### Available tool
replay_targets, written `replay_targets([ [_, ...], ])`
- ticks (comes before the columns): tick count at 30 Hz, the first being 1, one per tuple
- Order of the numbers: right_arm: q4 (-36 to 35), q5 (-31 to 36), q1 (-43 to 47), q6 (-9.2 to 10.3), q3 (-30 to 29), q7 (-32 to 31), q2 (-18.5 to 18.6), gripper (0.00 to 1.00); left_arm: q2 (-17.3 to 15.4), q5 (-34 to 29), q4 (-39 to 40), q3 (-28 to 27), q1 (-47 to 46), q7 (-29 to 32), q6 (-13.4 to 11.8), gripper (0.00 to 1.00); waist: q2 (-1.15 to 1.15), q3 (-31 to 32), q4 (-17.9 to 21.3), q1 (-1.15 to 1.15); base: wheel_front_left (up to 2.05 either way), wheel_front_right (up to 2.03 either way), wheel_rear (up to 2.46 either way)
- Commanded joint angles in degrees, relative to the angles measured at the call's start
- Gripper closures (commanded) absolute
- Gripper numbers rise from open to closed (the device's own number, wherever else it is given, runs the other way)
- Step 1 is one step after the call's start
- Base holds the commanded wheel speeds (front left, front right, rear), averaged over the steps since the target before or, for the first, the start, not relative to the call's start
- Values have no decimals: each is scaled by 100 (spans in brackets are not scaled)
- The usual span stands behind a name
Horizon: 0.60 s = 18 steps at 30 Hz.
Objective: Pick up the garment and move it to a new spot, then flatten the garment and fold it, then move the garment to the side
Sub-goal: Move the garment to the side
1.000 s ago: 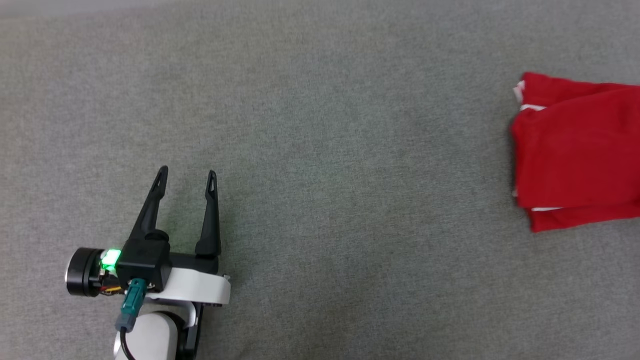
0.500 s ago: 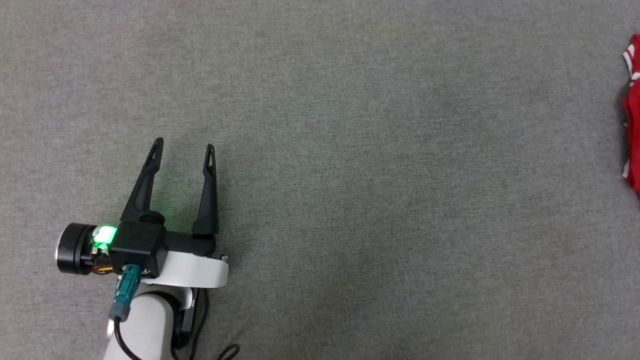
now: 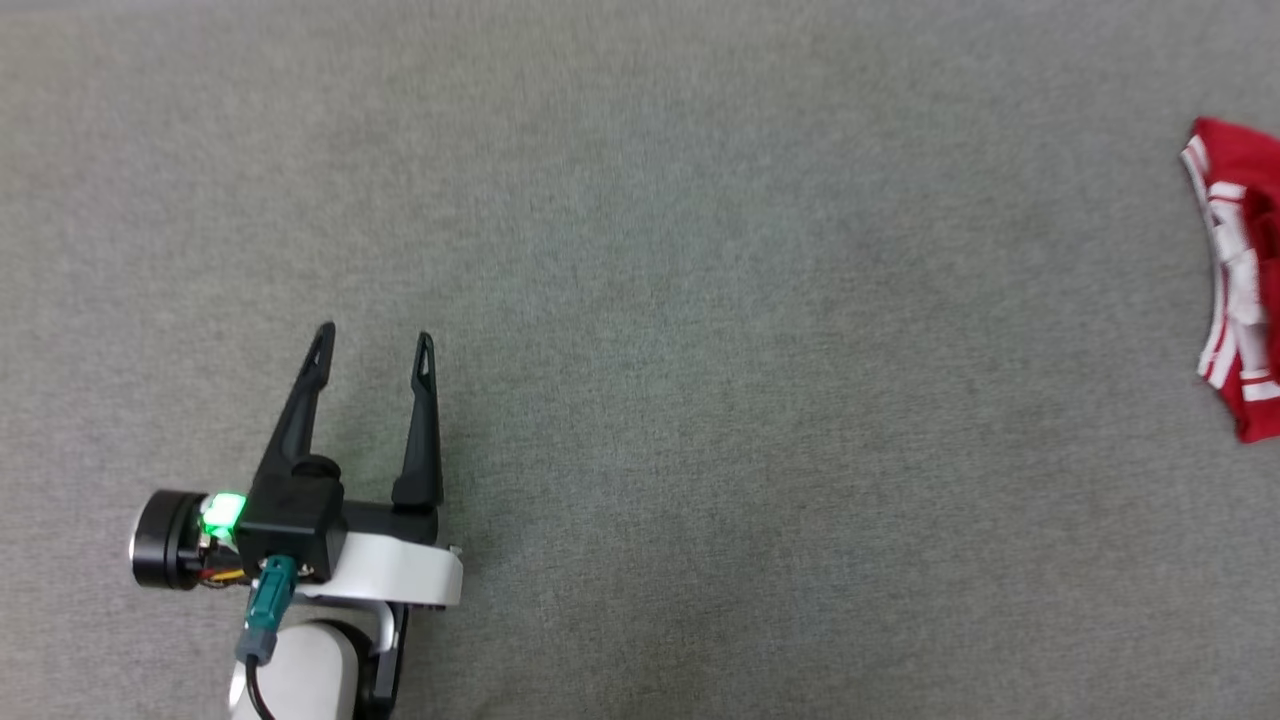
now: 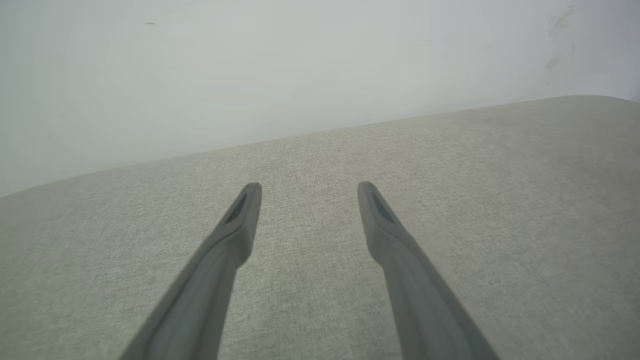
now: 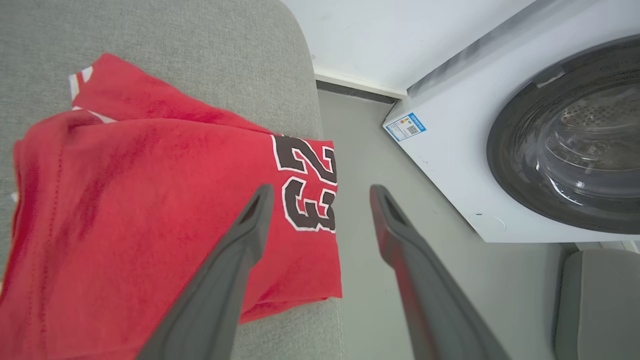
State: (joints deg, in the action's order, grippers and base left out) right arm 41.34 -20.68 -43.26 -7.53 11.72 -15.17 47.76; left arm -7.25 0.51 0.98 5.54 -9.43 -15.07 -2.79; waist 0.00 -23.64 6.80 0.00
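At 7 o'clock in the head view, the left end effector (image 3: 375,336) rests spread wide and empty over the grey upholstered surface (image 3: 700,300). The right end effector (image 5: 321,190) also stands wide, gripping nothing, just above the folded red jersey (image 5: 150,190). The jersey lies at the surface's 3 o'clock edge, its "23" corner overhanging toward the washing machine (image 5: 450,150). Lifting straight away should keep the fingers from dragging the fold. A second earlier, the head view showed more of the jersey, as a neater block.
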Motion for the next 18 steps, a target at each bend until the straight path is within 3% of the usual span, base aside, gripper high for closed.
replay_targets([
  [1, 2, 82, 79, 9, -36, 105, -55, 0, 6, 16, -17, 16, 80, -12, -36, 0, 0, 240, 4, 0, 0, 0, 0],
  [8, -343, 241, 375, 9, -578, 1122, -297, 0, 64, 96, -88, 29, 375, -12, -79, 0, 0, 737, -104, 0, 0, 0, 0],
  [18, -1574, 786, 1015, 8, -1611, 2472, -1340, 0, 102, 219, -232, -29, 722, -12, -89, 0, 0, 1307, -373, 0, 0, 0, 0],
])
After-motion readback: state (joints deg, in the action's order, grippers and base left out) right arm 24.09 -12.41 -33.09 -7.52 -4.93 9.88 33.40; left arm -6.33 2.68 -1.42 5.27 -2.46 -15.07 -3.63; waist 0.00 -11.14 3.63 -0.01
